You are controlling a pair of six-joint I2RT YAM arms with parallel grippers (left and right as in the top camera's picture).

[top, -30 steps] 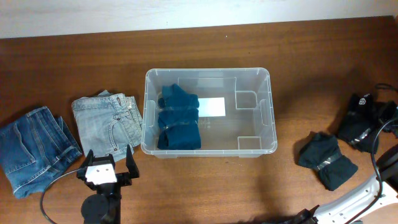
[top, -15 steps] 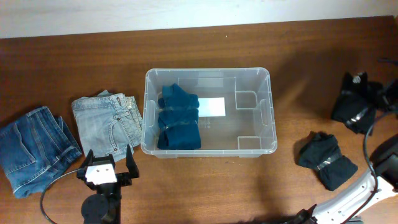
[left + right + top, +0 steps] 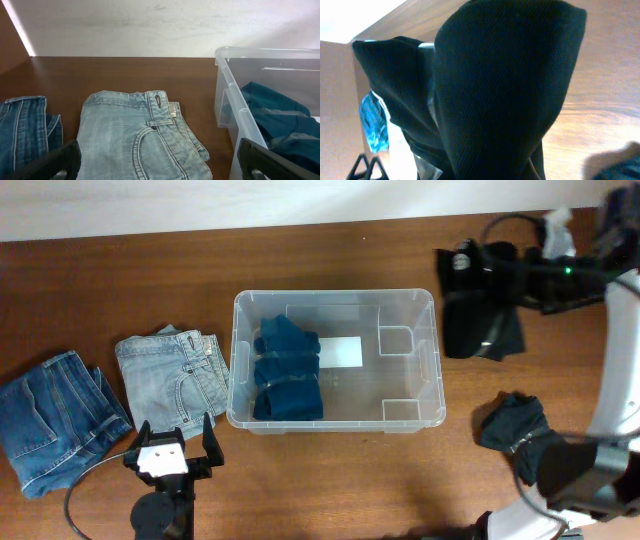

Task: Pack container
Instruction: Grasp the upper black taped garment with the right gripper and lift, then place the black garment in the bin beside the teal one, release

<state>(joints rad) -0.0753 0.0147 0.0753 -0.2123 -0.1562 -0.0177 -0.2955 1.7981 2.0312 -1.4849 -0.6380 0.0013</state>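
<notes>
Clear rectangular container (image 3: 335,293), rounded corners, rolled rim, upright, open-topped

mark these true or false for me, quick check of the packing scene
1. A teal garment lies inside the container. True.
2. The light jeans are in the container. False: they lie on the table beside its left wall.
3. The right gripper holds a black garment. True.
4. The left gripper is shut on the dark jeans. False: it is open and holds nothing.
5. The second black garment is inside the container. False: it lies on the table to the container's right.
</notes>
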